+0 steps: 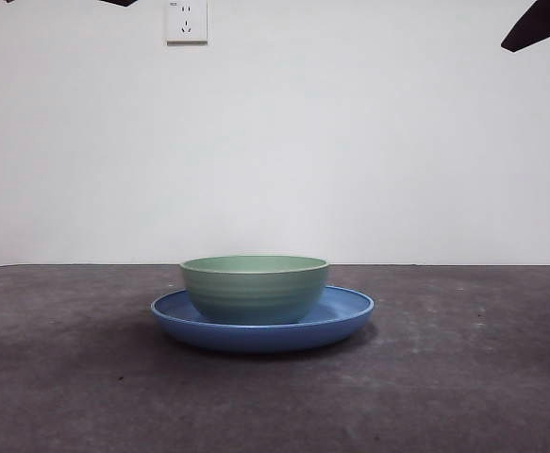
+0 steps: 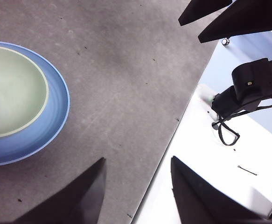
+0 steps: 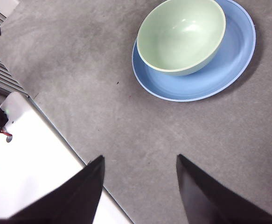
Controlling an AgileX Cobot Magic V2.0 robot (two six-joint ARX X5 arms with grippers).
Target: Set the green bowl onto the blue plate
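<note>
Squarely at the centre of the grey bench (image 1: 67,377), the green bowl (image 1: 254,288) sits upright inside the blue plate (image 1: 350,316), its base hidden behind the plate's near rim in the front view. From the right wrist view the bowl (image 3: 181,35) rests off-centre on the plate (image 3: 219,70), pushed toward the plate's 10 o'clock side so that a broad blue crescent shows from about 2 to 7 o'clock. The left wrist view cuts both off at the frame edge: only part of the bowl (image 2: 12,91) and a band of plate (image 2: 56,116) appear. The left gripper (image 2: 136,191) hangs released and empty over the bench edge, well apart from the crockery, its jaws spread. The right gripper (image 3: 140,189) is likewise released and holding nothing, jaws parted above bare bench near the dishes. In the front view a dark arm tip (image 1: 537,24) shows at the 1 o'clock corner; which arm it belongs to cannot be told. A white wall socket (image 1: 187,21) is cropped by the top edge.
</note>
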